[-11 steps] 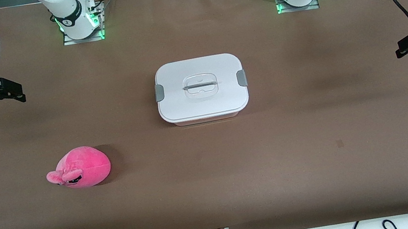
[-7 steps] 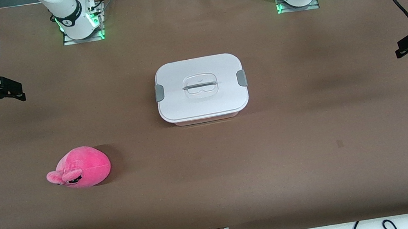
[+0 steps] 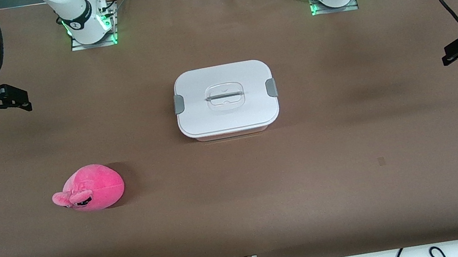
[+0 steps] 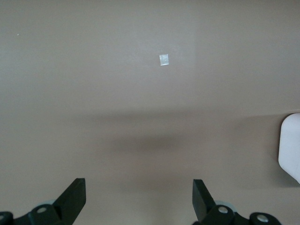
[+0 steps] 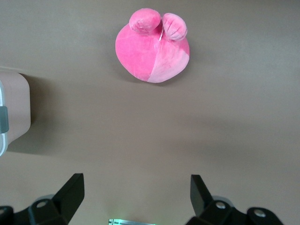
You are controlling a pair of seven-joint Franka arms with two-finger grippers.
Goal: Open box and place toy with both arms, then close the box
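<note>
Both grippers have shifted slightly inward from the table's ends. Right gripper point(image 5: 133, 194) hangs over bare brown tabletop point(image 3: 356, 163) at its arm's end, fingers spread wide, holding nothing; left gripper point(image 4: 139, 199) likewise at its own end. Between them sits the rounded white-lidded box point(image 3: 225, 99), clips shut. Nearer the camera, toward the right arm's end, lies the round pink plush toy point(image 3: 92, 187).

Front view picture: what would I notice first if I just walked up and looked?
The bright pink toy jumps out first, lying on the brown table toward the right arm's end, nearer the front camera than the box. Next is the box at the table's middle, its white lid on. The right gripper and left gripper hang over the table's two ends with fingers open, holding nothing.
</note>
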